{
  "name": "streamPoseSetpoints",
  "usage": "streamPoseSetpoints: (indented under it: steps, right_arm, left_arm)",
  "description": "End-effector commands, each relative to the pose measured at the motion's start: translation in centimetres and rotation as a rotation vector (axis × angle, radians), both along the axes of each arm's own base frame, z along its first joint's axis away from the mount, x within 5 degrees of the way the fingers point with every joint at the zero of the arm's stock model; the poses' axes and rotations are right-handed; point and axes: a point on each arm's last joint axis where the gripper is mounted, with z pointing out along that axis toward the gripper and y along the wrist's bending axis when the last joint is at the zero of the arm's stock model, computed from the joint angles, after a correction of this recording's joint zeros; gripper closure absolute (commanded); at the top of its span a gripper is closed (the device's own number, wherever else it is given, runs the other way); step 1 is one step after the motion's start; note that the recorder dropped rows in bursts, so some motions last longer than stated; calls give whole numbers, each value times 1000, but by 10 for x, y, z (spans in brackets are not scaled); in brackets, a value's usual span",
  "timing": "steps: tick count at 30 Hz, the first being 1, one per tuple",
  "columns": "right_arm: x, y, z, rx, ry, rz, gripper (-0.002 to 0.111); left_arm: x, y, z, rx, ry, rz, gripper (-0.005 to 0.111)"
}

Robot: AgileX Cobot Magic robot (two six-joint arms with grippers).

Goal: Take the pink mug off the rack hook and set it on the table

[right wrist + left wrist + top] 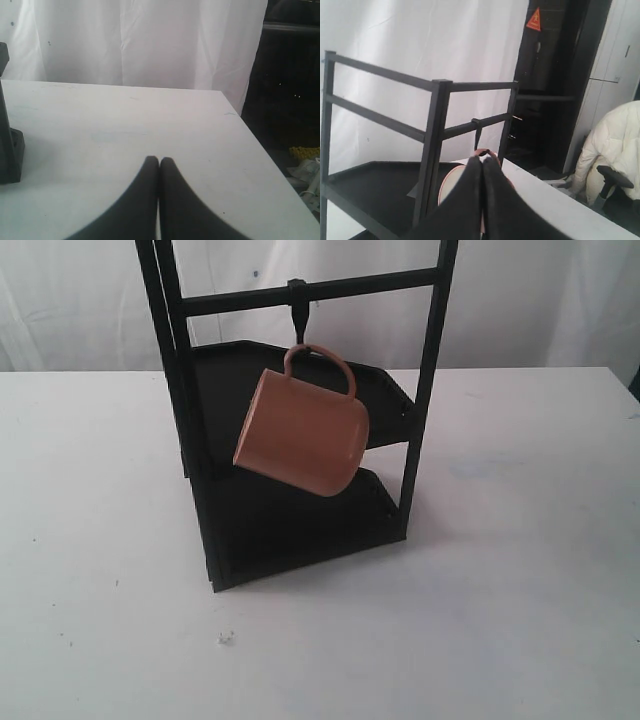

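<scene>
Tools number two, and each has its two black fingers pressed together, tip to tip. The left tool (481, 161) points at the one black rack (432, 150). Just beyond its tips hangs the single pink mug (451, 184), mostly hidden behind the fingers, with a patch of its cream inside showing beside them. The one rack hook (478, 134) sits above and a little past those tips, fixed to a crossbar (462, 129). The right tool (159, 161) is over the bare white bench (150, 115); one foot of the rack stands off to its side, well apart from it. The exterior view shows the mug hung by its loop handle (325, 360) from the hook. The mug is tilted, its mouth turned toward the left tool's side and its base lower, and it is clear of the bench. It hangs in front of the rack's two shelves, an upper shelf (225, 390) behind it and a lower shelf (290, 530) beneath it. One small white speck (226, 638) lies on the bench in front of the rack.
</scene>
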Motion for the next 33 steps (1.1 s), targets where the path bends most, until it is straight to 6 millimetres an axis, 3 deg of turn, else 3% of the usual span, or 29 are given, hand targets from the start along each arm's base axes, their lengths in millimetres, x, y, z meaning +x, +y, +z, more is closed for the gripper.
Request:
streamPoseSetpoints:
  steps: [1, 9, 14, 18, 22, 26, 29, 33]
  right_arm:
    - [0, 0, -2, 3, -4, 0, 108]
    - [0, 0, -2, 3, -4, 0, 108]
    - [0, 0, -2, 3, -4, 0, 108]
    - [0, 0, -2, 3, -4, 0, 108]
    - [0, 0, -2, 3, -4, 0, 108]
    - [0, 0, -2, 3, -4, 0, 108]
    - [0, 0, -2, 3, -4, 0, 108]
    - [0, 0, -2, 3, -4, 0, 108]
  left_arm:
    - [0, -5, 15, 43, -23, -50, 107]
    - [5, -2, 15, -28, 29, -14, 107]
    - [11, 4, 12, -106, -88, 66, 107]
    - [18, 14, 5, -4, -55, 224, 107]
    - [10, 6, -4, 229, 180, 84, 107]
    - [0, -5, -13, 413, 278, -109, 107]
    - [1, -10, -17, 425, 301, -155, 94]
    - [9, -14, -16, 456, 266, -142, 56]
